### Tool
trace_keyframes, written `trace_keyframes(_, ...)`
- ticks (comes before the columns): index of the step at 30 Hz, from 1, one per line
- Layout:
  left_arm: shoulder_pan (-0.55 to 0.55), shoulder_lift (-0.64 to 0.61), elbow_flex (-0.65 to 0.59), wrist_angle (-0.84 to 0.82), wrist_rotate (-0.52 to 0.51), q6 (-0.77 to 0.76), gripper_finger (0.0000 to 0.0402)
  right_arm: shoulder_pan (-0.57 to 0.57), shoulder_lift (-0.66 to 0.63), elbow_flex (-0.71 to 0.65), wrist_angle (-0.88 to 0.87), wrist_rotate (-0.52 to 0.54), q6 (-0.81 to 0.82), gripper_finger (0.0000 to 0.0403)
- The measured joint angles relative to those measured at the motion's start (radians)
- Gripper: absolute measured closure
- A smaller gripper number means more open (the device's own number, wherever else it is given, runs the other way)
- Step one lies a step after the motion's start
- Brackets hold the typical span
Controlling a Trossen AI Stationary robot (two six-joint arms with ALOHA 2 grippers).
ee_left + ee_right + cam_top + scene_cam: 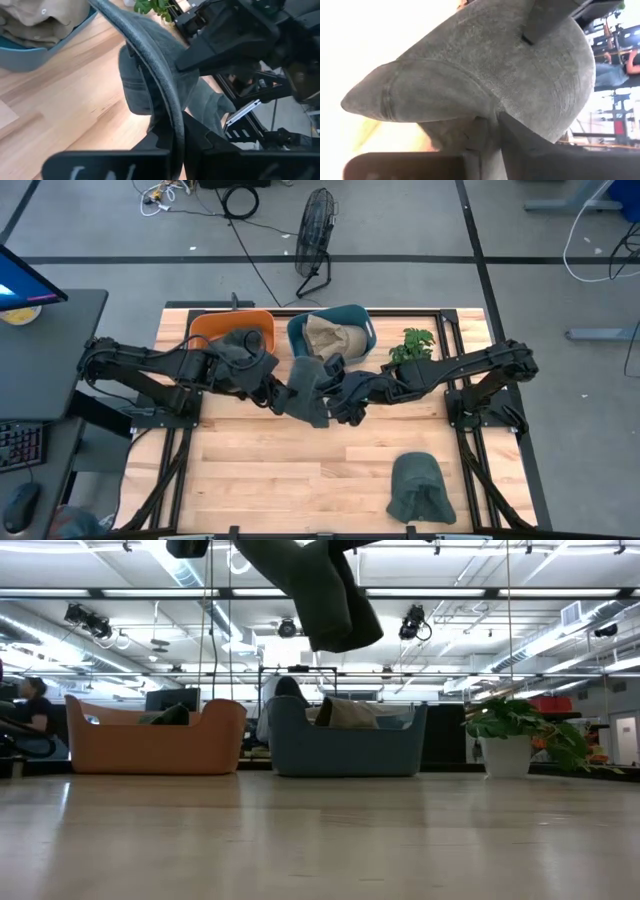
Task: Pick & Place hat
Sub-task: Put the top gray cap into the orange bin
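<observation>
Now, down at six o'clock a second dark green cap [420, 490] lies on the wooden slatted desk [280, 470]. Mid-desk, the left end effector [283, 394] and right end effector [340, 392] both pinch the dark grey-green fabric hat [310, 392] aloft. At twelve: orange bin [235, 330], teal bin [335, 332].

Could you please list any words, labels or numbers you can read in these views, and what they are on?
Nothing can be read.
Pale marks on the left gripper's housing in its wrist view are too blurred to read.
The grey hat held by both grippers, the orange bin and the blue bin show no text.
</observation>
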Motion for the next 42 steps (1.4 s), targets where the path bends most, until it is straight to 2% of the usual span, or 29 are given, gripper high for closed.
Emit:
trace_keyframes(6,0.001,0.0,-0.001,-0.011,-0.015,-0.016,0.039,0.0,0.0,0.001,-0.025,0.038,0.099,0.0294)
trace_keyframes(10,0.0,-0.01,-0.003,-0.032,-0.076,-0.033,0.039,0.001,-0.001,0.002,-0.086,0.079,0.156,0.0246)
trace_keyframes(16,0.01,-0.12,-0.003,-0.232,-0.206,-0.122,0.039,0.001,-0.002,0.002,-0.178,0.161,0.219,0.0202)
trace_keyframes(23,0.053,-0.271,-0.003,-0.493,-0.332,-0.206,0.0389,0.0,-0.002,0.002,-0.179,0.161,0.213,0.0202)
trace_keyframes(31,0.158,-0.352,-0.003,-0.752,-0.409,-0.278,0.039,-0.024,-0.002,0.002,-0.174,0.122,0.217,0.0213)
trace_keyframes(36,0.246,-0.356,-0.003,-0.792,-0.419,-0.267,0.039,-0.044,-0.002,0.002,-0.151,0.082,0.217,0.0216)
trace_keyframes(42,0.323,-0.354,-0.113,-0.669,-0.372,-0.196,0.039,-0.061,-0.002,0.002,-0.1,0.057,0.217,0.0216)
